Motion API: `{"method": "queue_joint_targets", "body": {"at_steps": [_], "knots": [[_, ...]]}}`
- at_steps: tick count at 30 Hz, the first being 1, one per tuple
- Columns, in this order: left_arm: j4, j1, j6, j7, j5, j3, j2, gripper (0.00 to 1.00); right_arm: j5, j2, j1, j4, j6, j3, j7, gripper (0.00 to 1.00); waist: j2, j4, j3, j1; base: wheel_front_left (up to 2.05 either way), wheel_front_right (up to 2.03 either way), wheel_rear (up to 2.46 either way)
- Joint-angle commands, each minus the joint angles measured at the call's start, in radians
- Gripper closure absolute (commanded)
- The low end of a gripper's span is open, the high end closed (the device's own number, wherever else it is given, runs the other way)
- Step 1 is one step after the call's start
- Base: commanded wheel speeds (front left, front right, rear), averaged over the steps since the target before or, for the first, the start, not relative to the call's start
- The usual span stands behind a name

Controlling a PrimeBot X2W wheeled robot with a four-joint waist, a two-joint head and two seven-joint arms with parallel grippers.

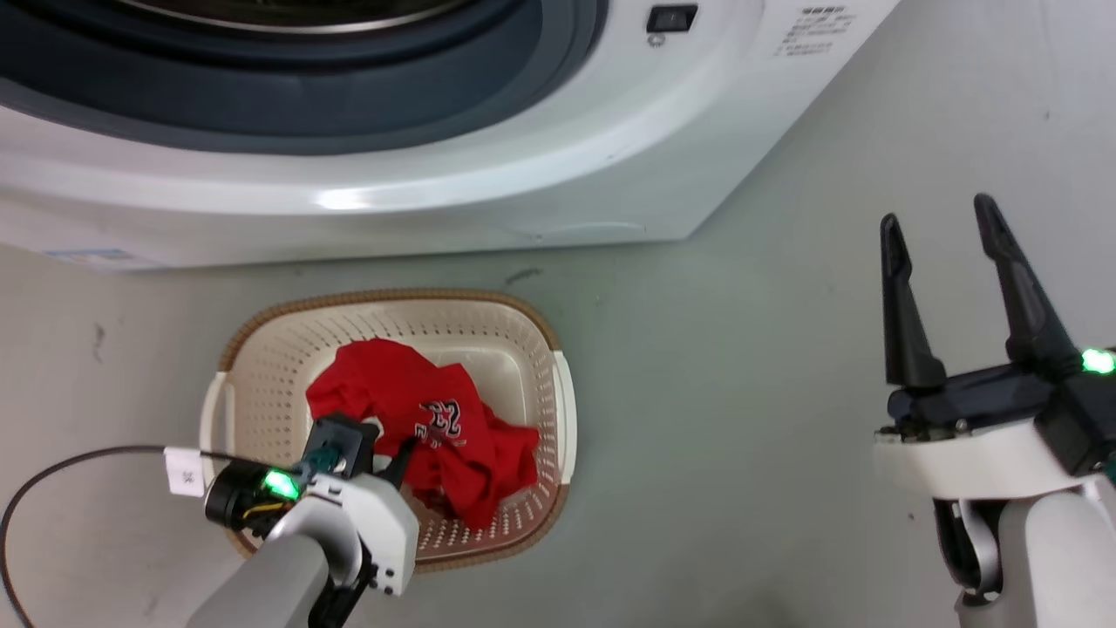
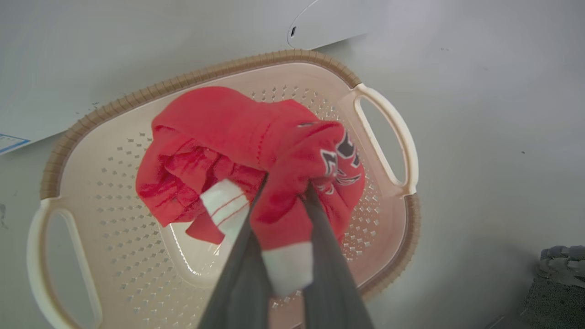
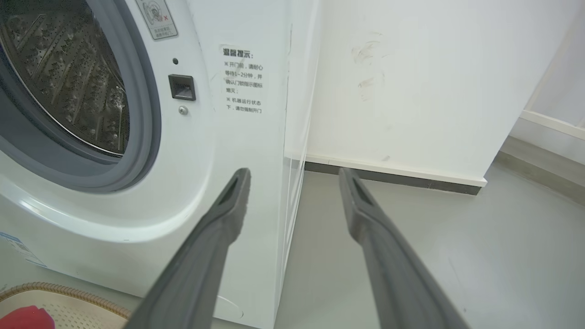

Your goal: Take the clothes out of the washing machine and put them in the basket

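The clothes point(image 1: 436, 427), a bright red garment with white trim and a printed number, sit bunched inside the cream basket point(image 1: 558, 392) on the floor in front of the washing machine point(image 1: 523, 174). My left gripper point(image 1: 397, 458) reaches down into the basket. In the left wrist view it point(image 2: 287, 183) is shut on a fold of the red clothes point(image 2: 228, 123), with white trim between the fingers, inside the basket's brown rim point(image 2: 183, 82). My right gripper point(image 1: 937, 211) is open and empty over bare floor to the right. In its wrist view it point(image 3: 293, 171) points at the washing machine's corner point(image 3: 219, 137), beside the steel drum point(image 3: 68, 77).
A black cable point(image 1: 52, 471) with a white tag point(image 1: 183, 475) loops from my left gripper at the left. Right of the machine is grey floor point(image 3: 457, 256), a white wall and a dark baseboard point(image 3: 393, 171). A dark grey object point(image 2: 557, 278) sits at the left wrist view's lower right.
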Motion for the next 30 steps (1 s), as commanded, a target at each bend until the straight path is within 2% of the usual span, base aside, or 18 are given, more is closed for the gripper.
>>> {"method": "queue_joint_targets", "body": {"at_steps": [1,10,17,22,30], "knots": [[0.049,-0.049,-0.021,-0.006,-0.002,-0.001,-0.021,1.00,0.011,0.001,-0.029,-0.007,-0.001,-0.007,-0.002,0.00,0.0000,-0.026,0.090,-0.0002,0.00,0.00,0.00],[0.382,-0.286,-0.090,0.018,0.048,-0.057,-0.111,1.00,0.028,0.001,-0.107,-0.033,-0.001,-0.042,-0.002,0.00,0.0000,-0.038,0.278,-0.0002,0.00,0.00,0.00],[0.560,-0.431,-0.117,0.057,0.067,-0.100,-0.159,1.00,0.040,0.001,-0.150,-0.052,-0.001,-0.058,-0.002,0.00,0.0000,-0.042,0.387,-0.0002,0.00,0.00,0.00],[0.639,-0.481,-0.125,0.093,0.061,-0.117,-0.190,1.00,0.047,0.001,-0.169,-0.060,-0.001,-0.067,-0.002,0.00,0.0000,-0.049,0.431,-0.0002,0.00,0.00,0.00],[0.679,-0.506,-0.128,0.159,0.052,-0.142,-0.212,1.00,0.043,0.001,-0.182,-0.054,-0.001,-0.054,-0.002,0.00,0.0000,-0.041,0.441,-0.0002,0.00,0.00,0.00]]}}
